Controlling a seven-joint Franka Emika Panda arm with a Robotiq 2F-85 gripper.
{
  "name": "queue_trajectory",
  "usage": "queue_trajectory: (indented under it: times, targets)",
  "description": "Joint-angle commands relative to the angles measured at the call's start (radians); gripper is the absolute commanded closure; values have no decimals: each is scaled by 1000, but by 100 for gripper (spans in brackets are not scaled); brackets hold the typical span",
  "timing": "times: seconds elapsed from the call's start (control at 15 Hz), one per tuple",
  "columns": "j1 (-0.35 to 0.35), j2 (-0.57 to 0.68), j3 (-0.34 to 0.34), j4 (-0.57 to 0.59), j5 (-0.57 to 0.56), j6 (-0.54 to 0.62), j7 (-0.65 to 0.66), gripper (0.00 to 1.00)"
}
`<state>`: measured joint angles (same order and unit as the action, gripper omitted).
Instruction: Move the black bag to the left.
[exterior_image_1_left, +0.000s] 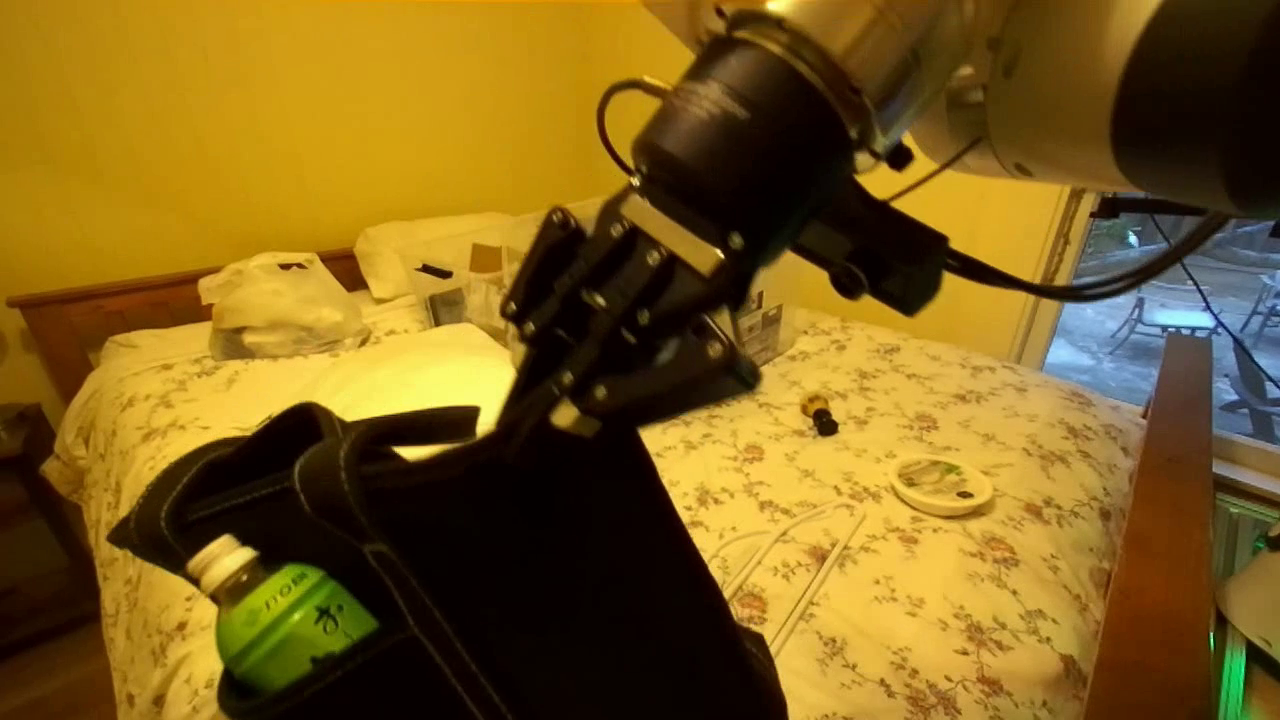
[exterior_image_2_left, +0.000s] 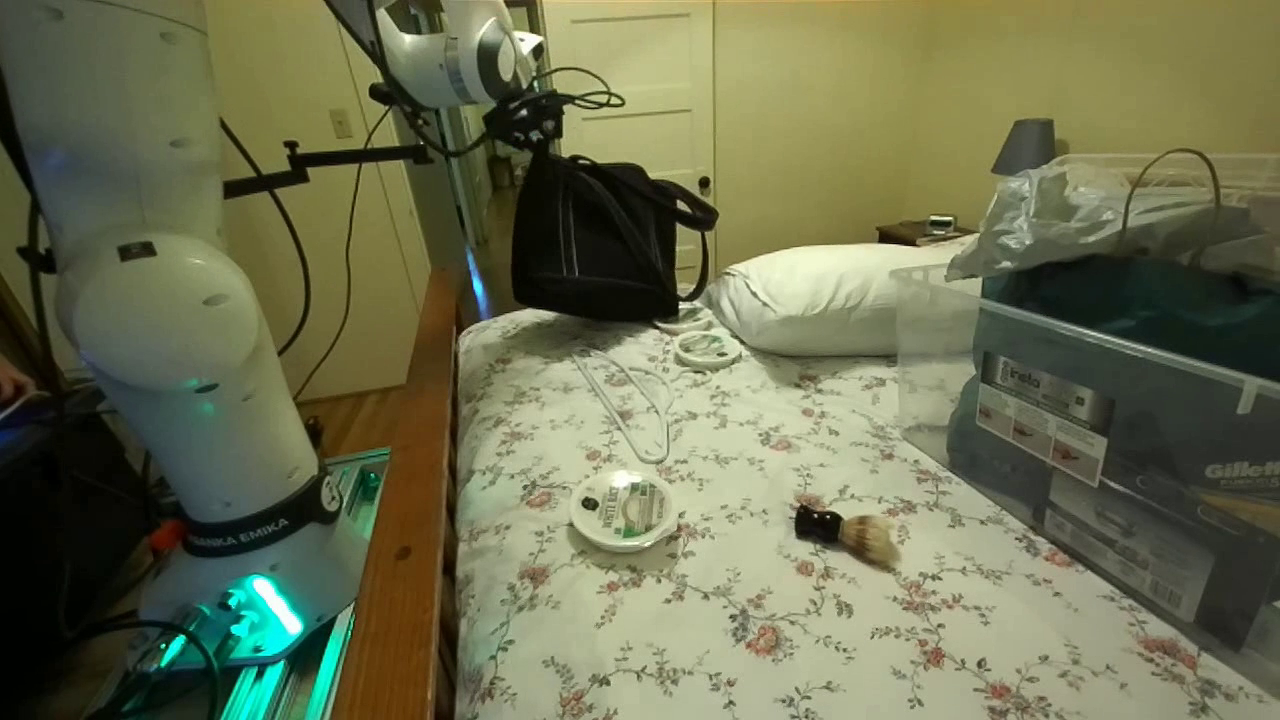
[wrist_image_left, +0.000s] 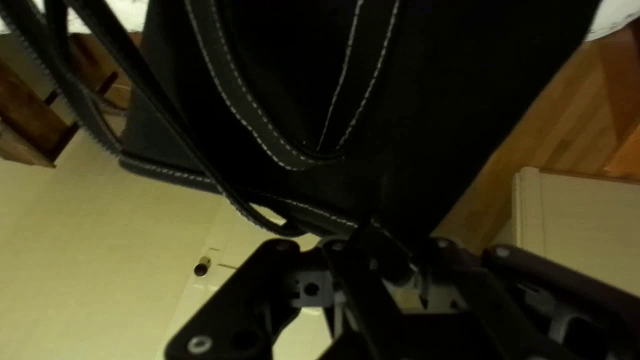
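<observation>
Black bag (exterior_image_2_left: 590, 250) is the thing to move. First, the big flowery bed (exterior_image_2_left: 720, 600): the bag is tipped at its far side in an exterior view. I can't tell if the bag's bottom touches it. Smaller is the tool (exterior_image_1_left: 548, 412), and it pinches the bag's top edge, near one corner. So the grab looks done, and I think this is the carrying step. The tool should let go of the bag once it's far enough to the left. How far left it must go, I can't tell. Smaller yet is the green bottle (exterior_image_1_left: 295, 620), tucked in the bag's side and leaning. A hard swing might shake it out.
</observation>
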<state>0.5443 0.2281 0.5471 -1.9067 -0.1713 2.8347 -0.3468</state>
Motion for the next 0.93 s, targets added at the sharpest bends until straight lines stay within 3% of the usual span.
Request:
queue_trajectory:
  times: [0.0,0.07,0.4,0.6,0.87]
  targets:
    - [-7,-83,36,-149,90,-52,111,62]
    - [-10,-94,40,-171,105,-67,145,61]
    - [-52,-207,5,-228,179,-228,277,27]
    - [-85,-318,-38,-225,268,-399,302,5]
    - [-115,-425,-120,-182,304,-725,329,0]
